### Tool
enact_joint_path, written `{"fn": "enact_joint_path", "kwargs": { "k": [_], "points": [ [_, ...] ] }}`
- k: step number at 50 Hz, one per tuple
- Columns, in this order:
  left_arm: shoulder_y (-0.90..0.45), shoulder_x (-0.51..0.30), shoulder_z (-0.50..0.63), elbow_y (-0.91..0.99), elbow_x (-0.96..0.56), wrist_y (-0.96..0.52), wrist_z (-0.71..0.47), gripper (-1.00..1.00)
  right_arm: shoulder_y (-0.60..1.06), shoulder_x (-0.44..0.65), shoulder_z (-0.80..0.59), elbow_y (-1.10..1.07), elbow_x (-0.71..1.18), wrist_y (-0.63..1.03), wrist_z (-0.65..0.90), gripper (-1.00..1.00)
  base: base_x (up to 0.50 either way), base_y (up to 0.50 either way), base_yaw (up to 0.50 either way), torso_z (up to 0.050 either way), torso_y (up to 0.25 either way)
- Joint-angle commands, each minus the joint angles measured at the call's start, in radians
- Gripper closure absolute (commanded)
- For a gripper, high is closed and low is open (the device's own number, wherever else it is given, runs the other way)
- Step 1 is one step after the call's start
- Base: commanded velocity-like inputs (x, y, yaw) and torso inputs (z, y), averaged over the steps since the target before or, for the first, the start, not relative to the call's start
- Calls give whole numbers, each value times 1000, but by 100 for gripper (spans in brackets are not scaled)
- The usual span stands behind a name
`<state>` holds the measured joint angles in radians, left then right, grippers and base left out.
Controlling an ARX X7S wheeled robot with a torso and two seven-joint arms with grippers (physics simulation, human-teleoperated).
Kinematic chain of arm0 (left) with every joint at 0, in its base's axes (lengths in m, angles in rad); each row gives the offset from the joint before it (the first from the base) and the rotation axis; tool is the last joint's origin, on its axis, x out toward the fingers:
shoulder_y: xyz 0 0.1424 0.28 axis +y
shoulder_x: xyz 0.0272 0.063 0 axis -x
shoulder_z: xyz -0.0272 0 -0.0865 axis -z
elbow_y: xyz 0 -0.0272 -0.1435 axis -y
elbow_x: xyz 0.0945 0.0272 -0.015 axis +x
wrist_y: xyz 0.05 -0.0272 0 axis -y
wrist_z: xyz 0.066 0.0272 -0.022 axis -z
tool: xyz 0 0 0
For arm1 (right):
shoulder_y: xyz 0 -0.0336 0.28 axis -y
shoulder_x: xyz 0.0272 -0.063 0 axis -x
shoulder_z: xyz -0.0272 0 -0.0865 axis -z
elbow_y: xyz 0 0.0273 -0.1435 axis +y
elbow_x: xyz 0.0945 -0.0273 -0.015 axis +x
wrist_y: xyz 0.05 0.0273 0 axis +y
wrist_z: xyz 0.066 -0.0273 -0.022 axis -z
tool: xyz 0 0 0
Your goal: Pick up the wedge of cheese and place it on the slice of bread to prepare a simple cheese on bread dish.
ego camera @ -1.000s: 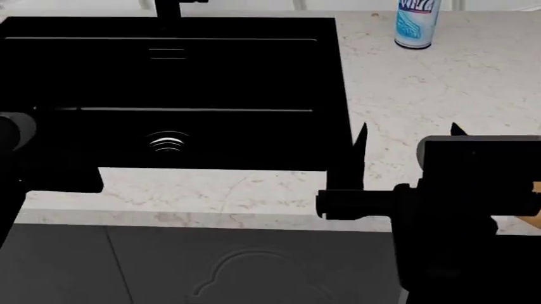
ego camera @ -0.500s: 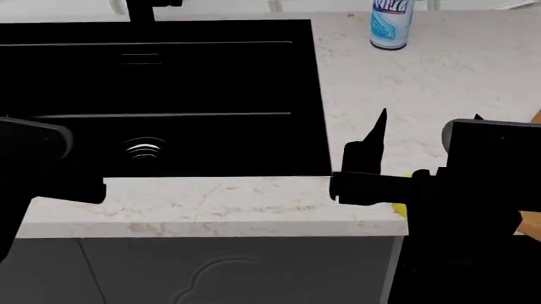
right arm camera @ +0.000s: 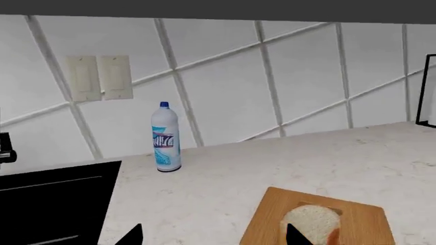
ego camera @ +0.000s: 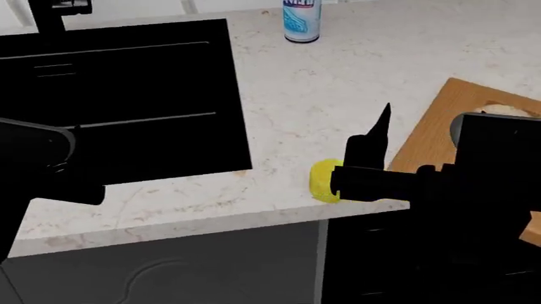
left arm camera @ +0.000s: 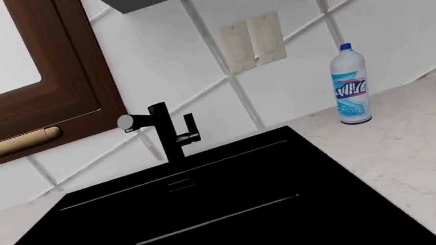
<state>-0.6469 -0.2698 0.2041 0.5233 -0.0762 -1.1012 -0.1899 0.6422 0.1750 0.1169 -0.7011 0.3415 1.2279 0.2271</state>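
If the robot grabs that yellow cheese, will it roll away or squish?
The wedge of cheese looks rounded and stubby, so a sideways nudge might roll it, and it sits near the counter edge. It looks like a solid chunk, so it probably keeps its shape. Its curved sides may slip between the right hand fingers.

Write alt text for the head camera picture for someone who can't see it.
A small bright yellow cheese chunk sits near the front edge of a pale marble counter, partly hidden behind the robot's black right gripper. A wooden cutting board lies right, a black sink left, a white-and-blue bottle behind.
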Motion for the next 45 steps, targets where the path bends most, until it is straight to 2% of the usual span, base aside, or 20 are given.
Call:
{"fn": "enact_joint_path", "kwargs": {
  "k": [1, 21, 33, 39, 43, 45],
  "points": [
    [2, -1, -3, 4, -6, 3, 0, -100, 13, -11, 34, -49, 54, 30, -25, -100, 356, -196, 0, 0, 0],
    [7, 1, -14, 11, -14, 12, -9, -100, 12, -4, 34, -59, 69, 27, -15, -100, 318, -255, 0, 0, 0],
    [8, -4, -8, 4, -17, 18, -9, -100, 2, 14, -7, -69, 73, 29, -10, -100, 350, -88, 0, 0, 0],
    [9, -4, -10, 1, -19, 20, -10, -100, 28, -5, 27, -132, 120, 146, 1, -100, 0, 0, 0, 0, 0],
    [7, -3, -10, 5, -21, 15, -12, -100, 43, -38, 88, -228, 198, 313, -14, -100, 0, 0, 0, 0, 0],
    [7, -3, -11, 6, -21, 15, -14, -100, 38, -36, 125, -239, 310, 342, 31, -100, 0, 0, 0, 0, 0]
  ]
}}
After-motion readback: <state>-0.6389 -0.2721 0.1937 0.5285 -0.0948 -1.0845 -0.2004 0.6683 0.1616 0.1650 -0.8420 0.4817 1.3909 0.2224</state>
